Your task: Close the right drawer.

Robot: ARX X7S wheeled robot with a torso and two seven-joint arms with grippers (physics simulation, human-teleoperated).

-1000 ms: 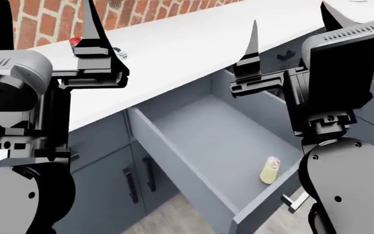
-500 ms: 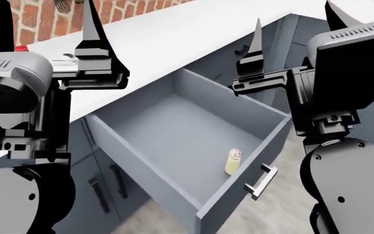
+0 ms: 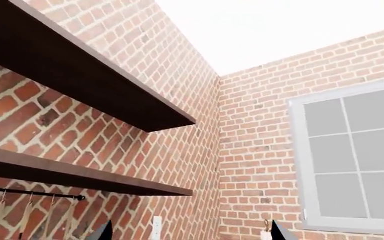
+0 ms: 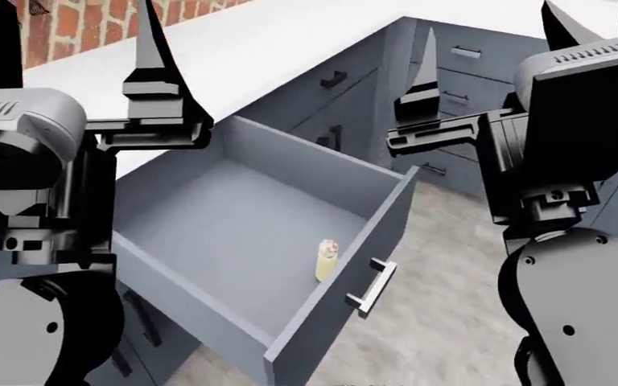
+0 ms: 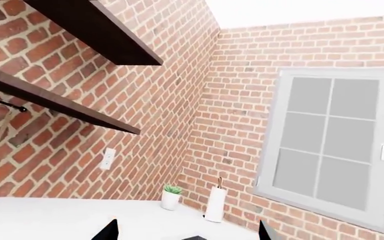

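The wide slate blue-grey right drawer (image 4: 247, 241) stands open, a small pale bottle (image 4: 327, 259) upright inside; both black claws, left claw (image 4: 73, 56) and right claw (image 4: 492, 56), are spread above the white table (image 4: 266, 40).

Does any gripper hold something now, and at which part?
Nothing is held. Left gripper and right gripper are open, raised above the open drawer.

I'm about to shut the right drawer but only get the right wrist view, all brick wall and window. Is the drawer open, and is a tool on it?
Observer: The right drawer is wide open; the left tool and right tool are raised above it, both open, touching nothing.
Operator: Anything inside?
Observer: One small pale bottle, upright by the front panel.
Operator: Where's the handle?
Observer: The silver bar handle is on the front's outer face, low between the arms.
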